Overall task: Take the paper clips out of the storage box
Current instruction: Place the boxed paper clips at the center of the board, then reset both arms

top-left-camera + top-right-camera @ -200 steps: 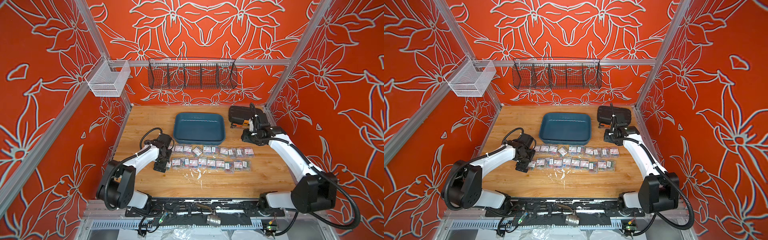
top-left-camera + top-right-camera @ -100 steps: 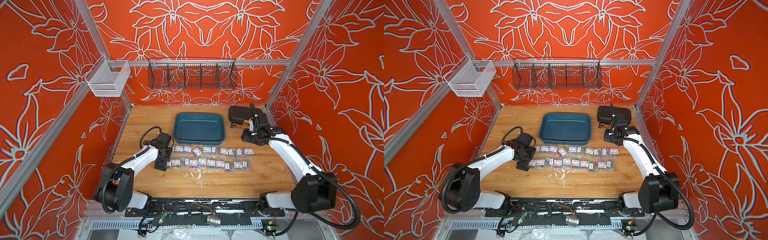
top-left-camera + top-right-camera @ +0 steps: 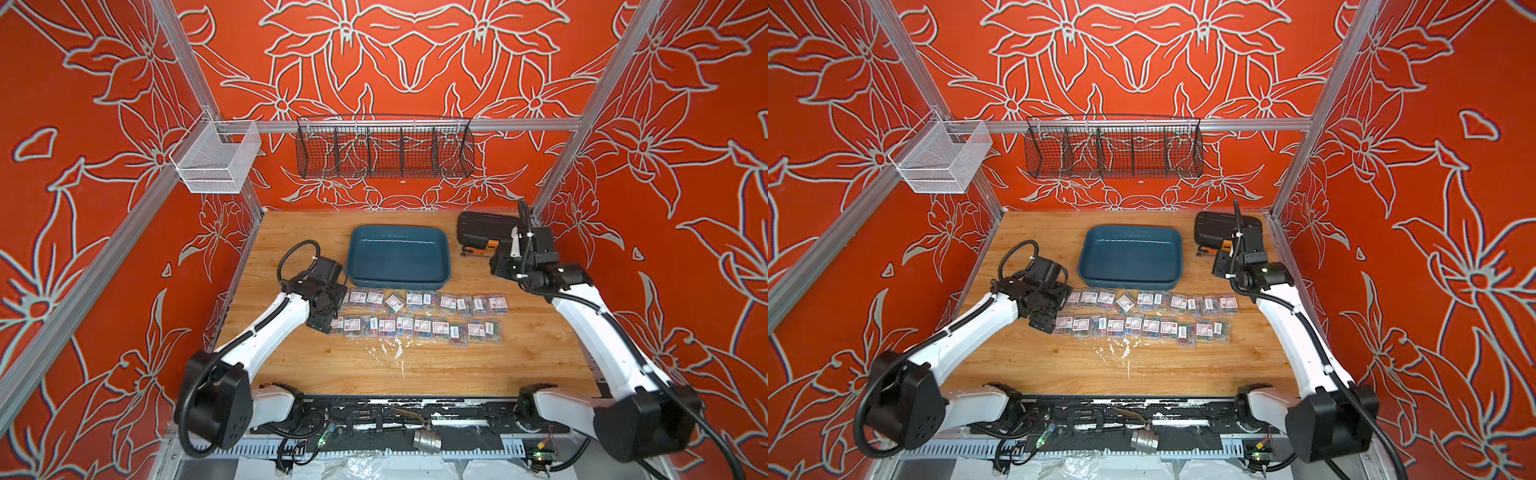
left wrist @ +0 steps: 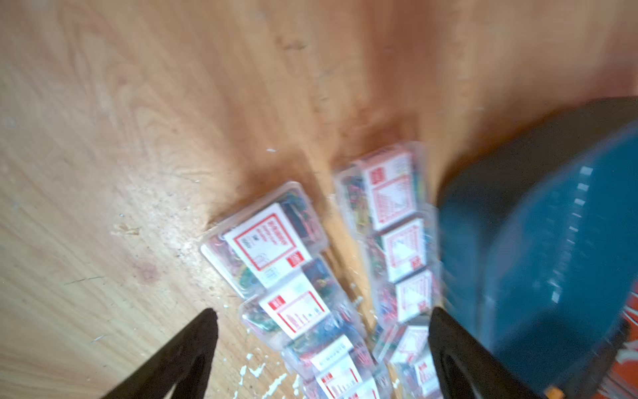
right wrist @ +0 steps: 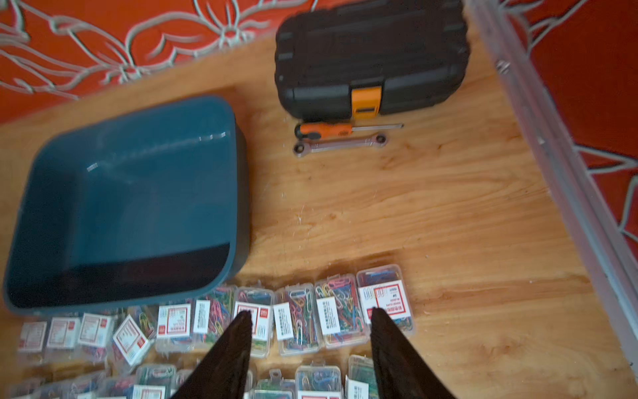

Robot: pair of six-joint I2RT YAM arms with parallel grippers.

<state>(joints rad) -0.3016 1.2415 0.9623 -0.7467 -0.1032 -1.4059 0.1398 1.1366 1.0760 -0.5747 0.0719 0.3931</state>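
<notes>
**tinker_jo:** So where were the paper clips (image 3: 419, 316) sitting at that point? And how would they take a grab?

**benchrat:** All out already, as far as I could see. Two rows of little clear boxes lay flat, labels up, across the middle of the table (image 3: 415, 374). Most touched their neighbours, and one in the back row sat skewed. I'd guess they were light, stiff and slick: hard plastic shell, loose clips inside, and a lid that might pop if squeezed hard. Best hold, I reckon, was across the narrow sides of an end box, since the packed ones left no room for fingers.

**tinker_jo:** And the storage box (image 3: 399, 257)?

**benchrat:** At 12 o'clock from the rows, just behind the back row, with nothing inside it. So the job looked done to me.

**tinker_jo:** Grippers?

**benchrat:** The left gripper (image 4: 322, 312) hung at the 9 o'clock end of the rows, jaws spread wide, nothing in them. The right gripper (image 5: 310, 311) was up at about 2 o'clock from the rows, jaws partly apart and empty, looking down over the 3 o'clock end. Further out at 1 o'clock sat a black case (image 5: 369, 58), with a screwdriver (image 5: 345, 129) and a wrench (image 5: 340, 145) just in front of it.
</notes>
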